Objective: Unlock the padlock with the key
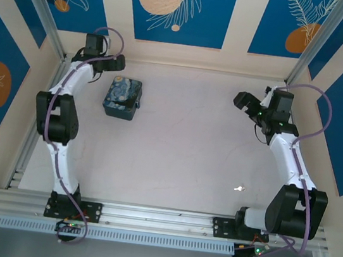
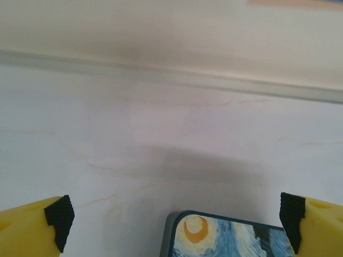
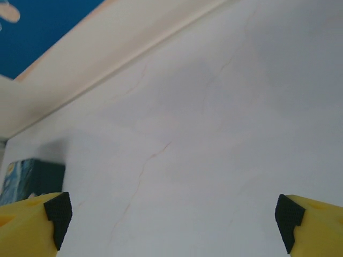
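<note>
My left gripper (image 1: 115, 63) and right gripper (image 1: 244, 103) both gape wide and empty; nothing is started yet. Next, I judge, the right one must reach over to the tin.

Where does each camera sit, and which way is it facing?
Top external: above, behind the bases, looking down on the table; left arm, right arm show.
Left wrist: faces the back wall; open jaws frame the tin's edge.
Right wrist: faces leftward across the table; open jaws at frame bottom.
Shared: all see the tin.
</note>
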